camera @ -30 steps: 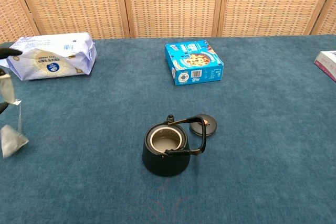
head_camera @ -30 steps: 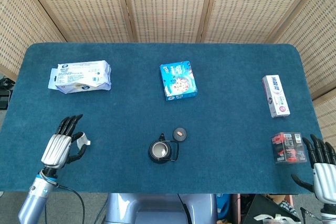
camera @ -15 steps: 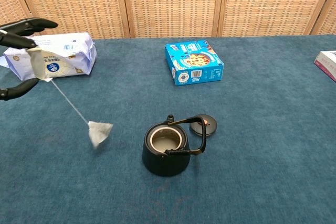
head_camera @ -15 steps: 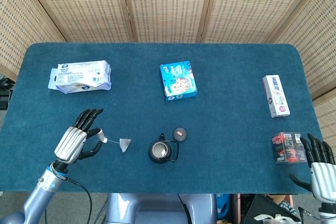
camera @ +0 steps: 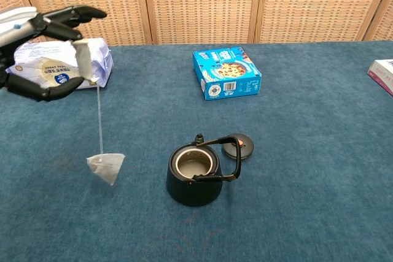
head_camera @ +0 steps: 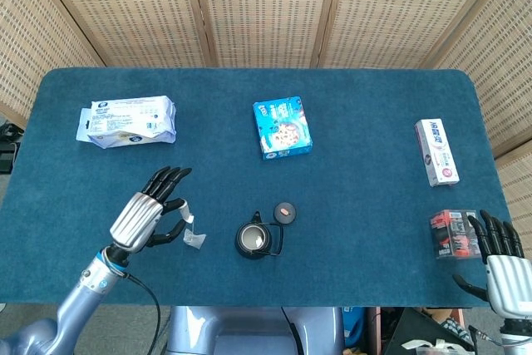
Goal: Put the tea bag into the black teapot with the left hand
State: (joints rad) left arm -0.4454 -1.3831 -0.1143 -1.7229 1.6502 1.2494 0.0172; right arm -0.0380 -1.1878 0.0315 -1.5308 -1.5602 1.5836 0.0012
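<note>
Pinching the paper tag with the left hand (head_camera: pixel 148 220) — tea bag (camera: pixel 105 167) dangling on its string, left of the black teapot (camera: pixel 194 178), lid off. Hovering apart at the table edge, empty, fingers spread — right hand (head_camera: pixel 499 262).

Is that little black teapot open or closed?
Open: the black teapot shows a bare round mouth, and its lid lies on the table behind it.

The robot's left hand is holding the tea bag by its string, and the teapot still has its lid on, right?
Not quite. The left hand does hold the tea bag dangling by its string, but the black teapot is open: the chest view shows its empty inside, and the lid lies on the table beside it.
</note>
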